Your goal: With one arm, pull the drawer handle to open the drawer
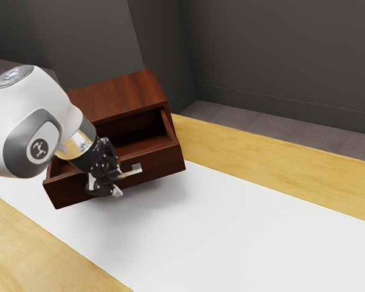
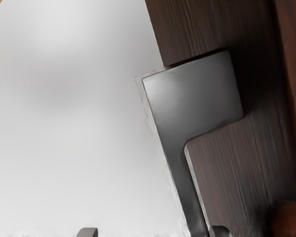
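A dark wooden cabinet (image 1: 118,91) stands on the table at the exterior view's left. Its drawer (image 1: 155,161) is slid partway out, with its inside showing. A grey metal handle (image 1: 132,170) sticks out from the drawer front. My black gripper (image 1: 106,182) is at the handle's end nearest the arm. In the wrist view the handle (image 2: 192,103) stands out from the dark drawer front (image 2: 237,168). Its bar runs down beside one fingertip (image 2: 218,230), while the other fingertip (image 2: 87,231) stands well apart over the white surface. The gripper is open around the bar.
The cabinet rests on a white mat (image 1: 231,231) that runs across the light wooden table (image 1: 280,158). Grey walls and floor lie behind. My arm's white elbow (image 1: 30,121) covers the cabinet's side nearest the exterior view's left.
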